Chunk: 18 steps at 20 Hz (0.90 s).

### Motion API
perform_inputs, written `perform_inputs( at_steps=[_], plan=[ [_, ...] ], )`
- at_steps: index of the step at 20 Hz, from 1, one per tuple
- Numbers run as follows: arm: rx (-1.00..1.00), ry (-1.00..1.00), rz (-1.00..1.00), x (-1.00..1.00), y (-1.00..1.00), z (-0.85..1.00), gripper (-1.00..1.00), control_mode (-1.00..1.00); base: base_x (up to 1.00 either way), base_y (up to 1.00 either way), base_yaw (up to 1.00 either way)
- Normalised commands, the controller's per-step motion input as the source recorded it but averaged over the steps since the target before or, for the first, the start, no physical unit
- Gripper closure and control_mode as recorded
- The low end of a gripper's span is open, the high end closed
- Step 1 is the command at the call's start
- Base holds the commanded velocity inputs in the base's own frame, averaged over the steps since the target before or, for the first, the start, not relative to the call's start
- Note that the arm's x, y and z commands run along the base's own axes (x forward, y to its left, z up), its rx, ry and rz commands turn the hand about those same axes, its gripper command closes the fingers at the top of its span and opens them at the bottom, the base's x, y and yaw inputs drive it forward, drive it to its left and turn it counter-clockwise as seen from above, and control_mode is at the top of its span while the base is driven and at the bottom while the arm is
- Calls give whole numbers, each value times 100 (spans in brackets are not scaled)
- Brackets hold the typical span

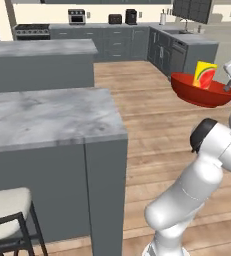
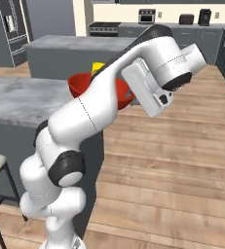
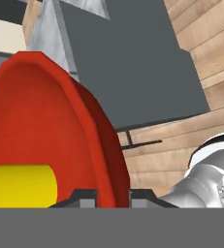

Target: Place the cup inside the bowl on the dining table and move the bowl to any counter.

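Nearest the hand camera, the gripper [image 3: 112, 197] has its jaws closed narrowly on the rim wall of the bowl [image 3: 40, 131], one fingertip inside the rim and one outside. The grip is at the edge, not under the base, so the bowl's whole width hangs out to one side of the jaws.

The cup [image 3: 19, 186] lies inside the bowl, its yellow side close to the inner fingertip. In the left base view it leans against the far rim with its red mark showing [image 1: 204, 75].

The bowl [image 1: 203, 90] is carried in the air above the wooden floor [image 1: 152, 135], clear of every surface. The dining table [image 1: 47, 117], with a cushioned stool [image 1: 4, 212] at its near end, stands beside the arm. Beyond it is the counter [image 1: 37, 50], well apart from the bowl.

Judgement: the cup step is done; the coming move turns on the counter tabletop lying beyond and to the left of the held bowl.
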Motion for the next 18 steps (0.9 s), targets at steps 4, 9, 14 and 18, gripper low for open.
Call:
perform_inputs(
  at_steps=[4,9,14,18],
  plan=[
    [0,0,0,0,0,0,100,100,0,-74,0],
    [0,0,0,0,0,0,100,100,0,-69,0],
    [0,0,0,0,0,0,100,100,7,-61,0],
    [0,0,0,0,0,0,100,100,23,-45,0]
  ],
)
